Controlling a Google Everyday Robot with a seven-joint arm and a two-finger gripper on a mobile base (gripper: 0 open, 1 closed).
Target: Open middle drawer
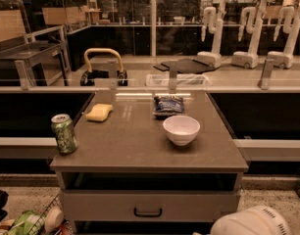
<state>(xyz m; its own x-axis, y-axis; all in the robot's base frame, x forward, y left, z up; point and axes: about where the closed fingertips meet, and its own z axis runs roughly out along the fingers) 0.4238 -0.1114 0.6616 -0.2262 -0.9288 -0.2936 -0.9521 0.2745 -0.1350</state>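
The drawer (150,204) is sitting shut under the table (140,153) — handle (147,212) untouched. My end effector is hiding off-frame, grip I cannot tell — only my arm (250,223) is showing, lower right.

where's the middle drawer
Camera view, bottom centre: the drawer sits under the open slot beneath the counter. The pincer is out of view; its arm shows bottom right.

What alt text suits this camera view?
A grey counter unit with its middle drawer shut; on top sit a green can, sponge, snack bag and white bowl. The robot's white arm shows bottom right, gripper unseen.
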